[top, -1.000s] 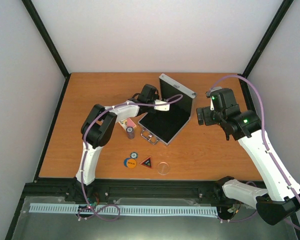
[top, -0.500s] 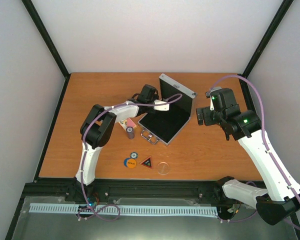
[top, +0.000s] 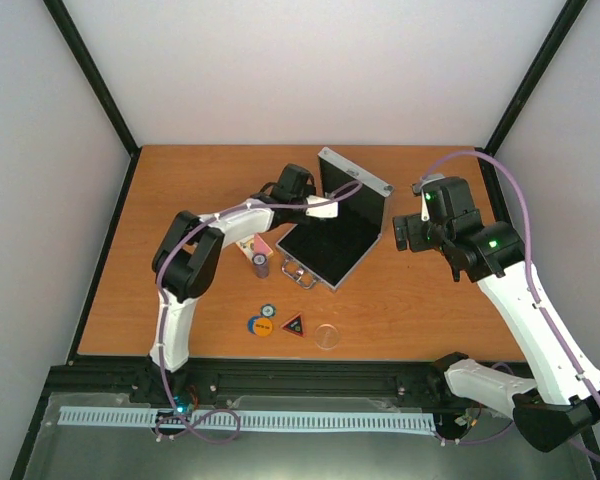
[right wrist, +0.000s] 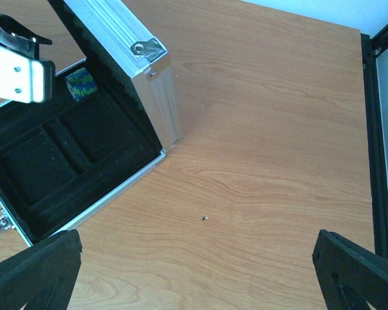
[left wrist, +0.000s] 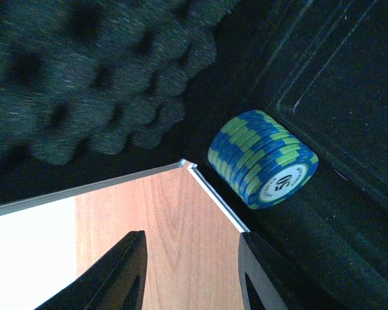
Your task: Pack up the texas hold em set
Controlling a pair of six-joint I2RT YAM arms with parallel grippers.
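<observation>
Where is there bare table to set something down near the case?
Bare wood lies right of the case, toward the right edge of the table, and across the far left corner. It is crowded off the case's front left: card pack, chip stack, orange disc, triangle, clear disc.

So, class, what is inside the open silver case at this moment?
A stack of blue-green chips lies on its side in a corner of the case, on the black lining below the foam lid. No other piece shows, but the left gripper covers part of that end.
</observation>
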